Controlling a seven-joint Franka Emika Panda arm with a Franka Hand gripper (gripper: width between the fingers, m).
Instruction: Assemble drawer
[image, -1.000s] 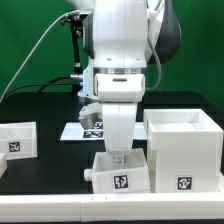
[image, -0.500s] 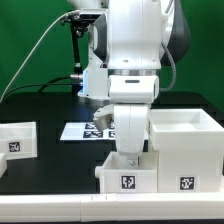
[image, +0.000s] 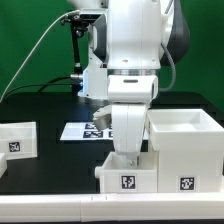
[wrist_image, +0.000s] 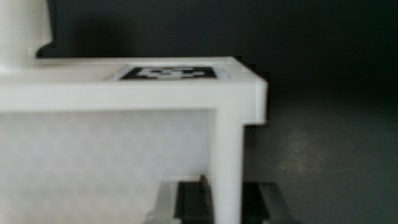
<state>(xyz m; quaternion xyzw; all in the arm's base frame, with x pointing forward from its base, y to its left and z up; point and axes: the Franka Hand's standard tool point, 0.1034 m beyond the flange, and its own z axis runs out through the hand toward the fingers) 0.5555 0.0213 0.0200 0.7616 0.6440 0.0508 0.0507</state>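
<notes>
We see the pincer (image: 126, 158) pinching a wall of the drawer (image: 112, 178), which sits right beneath it at the desk's (image: 50, 168) near edge, just beside the cube casing (image: 185, 150).

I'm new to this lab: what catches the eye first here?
The big white arm fills the middle, its tool shut on a wall of the small drawer at the front. A tall white cube stands close on the exterior view's right of it; a low white box sits at that view's far left.
</notes>
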